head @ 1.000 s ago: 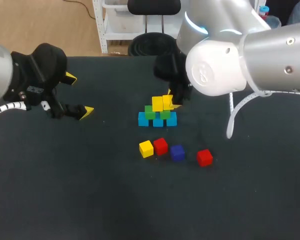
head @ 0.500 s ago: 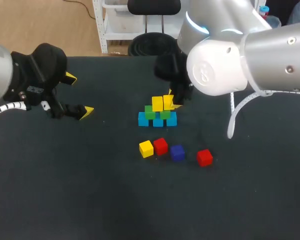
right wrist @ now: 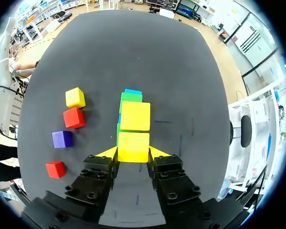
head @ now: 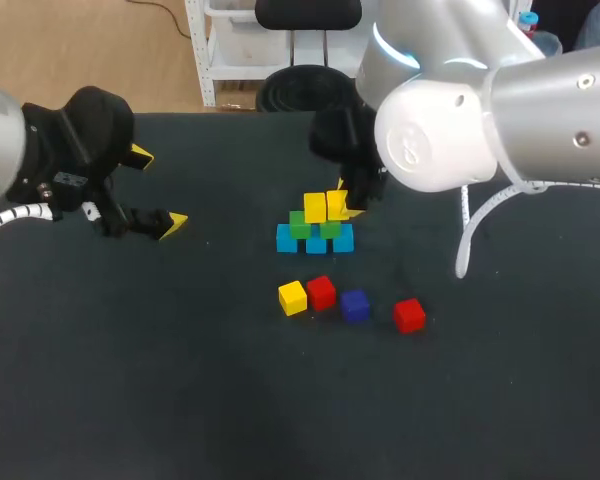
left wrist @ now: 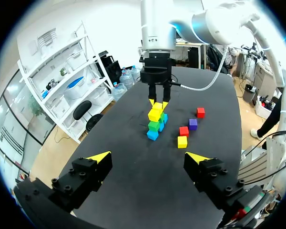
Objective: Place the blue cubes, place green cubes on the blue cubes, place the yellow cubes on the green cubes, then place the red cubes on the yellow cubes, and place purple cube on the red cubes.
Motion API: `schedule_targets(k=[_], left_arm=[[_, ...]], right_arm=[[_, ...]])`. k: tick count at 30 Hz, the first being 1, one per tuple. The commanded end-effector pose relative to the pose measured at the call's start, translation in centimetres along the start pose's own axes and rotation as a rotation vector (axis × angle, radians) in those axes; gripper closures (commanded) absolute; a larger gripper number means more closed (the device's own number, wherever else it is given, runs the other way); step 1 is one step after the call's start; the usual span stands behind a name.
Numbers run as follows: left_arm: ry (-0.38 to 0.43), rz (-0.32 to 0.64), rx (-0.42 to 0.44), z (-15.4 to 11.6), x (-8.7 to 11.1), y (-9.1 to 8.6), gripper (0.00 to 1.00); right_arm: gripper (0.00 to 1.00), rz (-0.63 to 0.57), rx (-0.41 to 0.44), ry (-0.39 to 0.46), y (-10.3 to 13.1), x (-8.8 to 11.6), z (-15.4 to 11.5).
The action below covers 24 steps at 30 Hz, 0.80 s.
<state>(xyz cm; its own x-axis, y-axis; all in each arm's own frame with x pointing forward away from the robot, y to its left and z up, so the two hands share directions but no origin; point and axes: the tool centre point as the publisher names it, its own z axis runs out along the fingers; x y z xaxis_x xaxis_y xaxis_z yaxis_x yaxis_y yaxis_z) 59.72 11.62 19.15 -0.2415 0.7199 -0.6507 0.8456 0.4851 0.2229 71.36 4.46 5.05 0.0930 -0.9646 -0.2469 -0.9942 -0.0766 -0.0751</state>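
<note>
The right fingers (right wrist: pixel 108 152) grip a yellow cube (right wrist: pixel 133 147), set on the green-and-blue stack (head: pixel 315 238) beside a second yellow cube (right wrist: pixel 135 116). The left fingers (left wrist: pixel 97 158) stand open, well apart. Loose cubes (head: pixel 321 292) lie on the worktop (head: pixel 180 380) near the stack.

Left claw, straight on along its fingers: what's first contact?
Probably the cube stack, nearly dead ahead of the open left claw; the loose yellow cube sits off to the side. Depth is unclear, so the table could come first.
</note>
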Motion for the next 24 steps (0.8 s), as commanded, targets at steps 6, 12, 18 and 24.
schedule_targets(k=[6,12,18,24], left_arm=[[-0.004,0.002,0.002,0.01,0.11,0.09,0.0],[-0.004,0.002,0.002,0.01,0.11,0.09,0.0],[-0.004,0.002,0.002,0.01,0.11,0.09,0.0],[-0.004,0.002,0.002,0.01,0.11,0.09,0.0]], right_arm=[[1.0,0.0,0.002,-0.003,0.24,0.02,-0.05],[1.0,0.0,0.003,-0.003,0.29,0.03,-0.08],[1.0,0.0,0.004,-0.004,0.32,0.03,-0.1],[1.0,0.0,0.003,-0.005,0.44,-0.05,-0.1]])
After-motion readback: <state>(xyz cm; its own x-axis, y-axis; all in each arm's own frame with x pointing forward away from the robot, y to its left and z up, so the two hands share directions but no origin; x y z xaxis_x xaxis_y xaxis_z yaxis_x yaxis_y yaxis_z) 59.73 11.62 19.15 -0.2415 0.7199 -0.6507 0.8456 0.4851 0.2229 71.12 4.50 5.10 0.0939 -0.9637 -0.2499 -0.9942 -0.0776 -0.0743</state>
